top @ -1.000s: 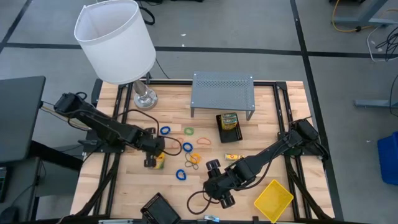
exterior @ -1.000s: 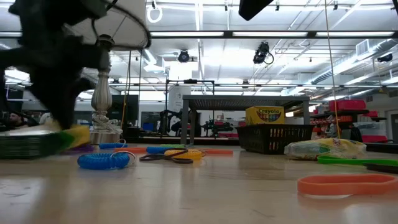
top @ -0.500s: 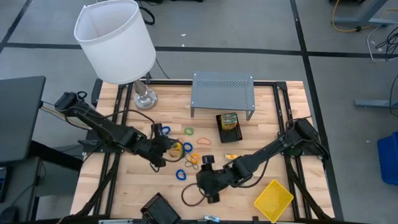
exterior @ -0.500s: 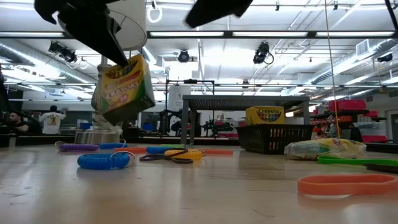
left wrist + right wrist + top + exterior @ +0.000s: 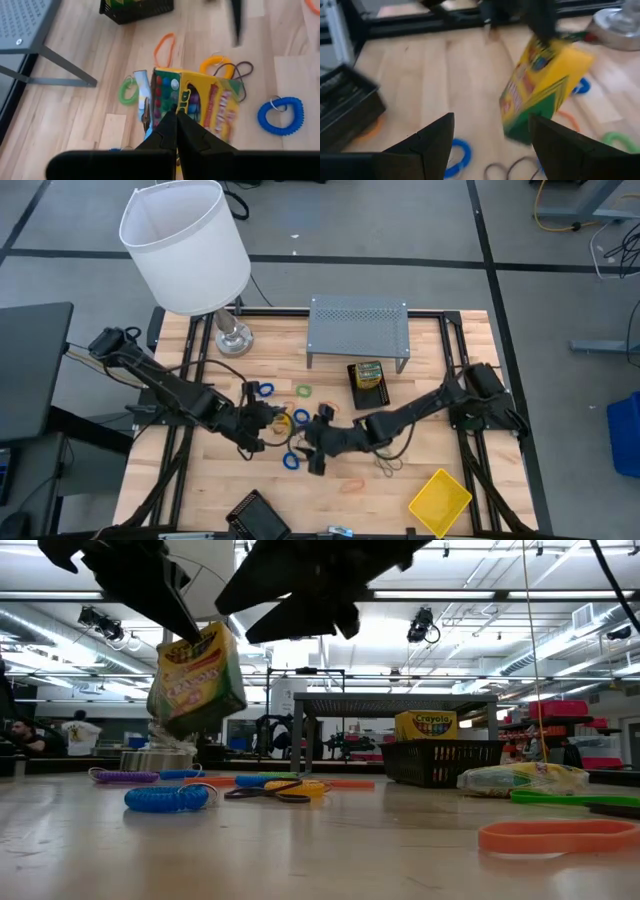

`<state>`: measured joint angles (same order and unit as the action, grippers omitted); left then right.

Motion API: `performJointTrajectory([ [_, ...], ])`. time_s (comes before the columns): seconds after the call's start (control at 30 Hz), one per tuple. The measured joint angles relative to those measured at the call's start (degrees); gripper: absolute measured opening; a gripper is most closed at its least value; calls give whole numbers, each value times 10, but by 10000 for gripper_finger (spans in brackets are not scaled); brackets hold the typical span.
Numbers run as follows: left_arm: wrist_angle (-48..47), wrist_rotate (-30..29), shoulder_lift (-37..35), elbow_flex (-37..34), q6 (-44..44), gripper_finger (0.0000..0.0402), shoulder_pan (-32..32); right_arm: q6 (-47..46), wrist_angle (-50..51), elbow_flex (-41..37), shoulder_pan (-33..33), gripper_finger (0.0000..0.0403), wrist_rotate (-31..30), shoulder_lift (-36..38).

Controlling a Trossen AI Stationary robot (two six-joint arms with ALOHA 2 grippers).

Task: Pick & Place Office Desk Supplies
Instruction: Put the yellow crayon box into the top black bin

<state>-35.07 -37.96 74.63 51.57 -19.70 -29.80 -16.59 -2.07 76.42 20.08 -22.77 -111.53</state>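
A crayon box [image 5: 196,678], lifted off the table within the last second, is pinched by the left gripper [image 5: 176,116] above the bands [image 5: 300,417]. The right gripper [image 5: 490,142], fingers spread, has been swung in beside it, suggesting a handover.

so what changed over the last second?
Left pincer lifted the crayon box off the table and holds it in the air. Right pincer, open, swung from the front edge toward the box. Basket, shelf, lamp, yellow tray unmoved.
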Motion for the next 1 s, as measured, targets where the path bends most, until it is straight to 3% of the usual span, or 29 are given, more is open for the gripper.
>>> performJointTrajectory([
  [0.33, 10, -11, 0, 0, 4, 0, -2, 4, -10, 0, -57, 263, -1, 0],
  [0.77, 62, -11, 0, 0, 50, 0, -2, 8, -33, 0, -78, 260, 40, 0],
  [0.9, 77, -11, 0, 0, 57, 0, -2, 10, -33, 0, -84, 232, 48, 0],
  [1.0, 79, -12, 0, 0, 58, 0, -2, 14, -37, 0, -84, 186, 49, 0],
])
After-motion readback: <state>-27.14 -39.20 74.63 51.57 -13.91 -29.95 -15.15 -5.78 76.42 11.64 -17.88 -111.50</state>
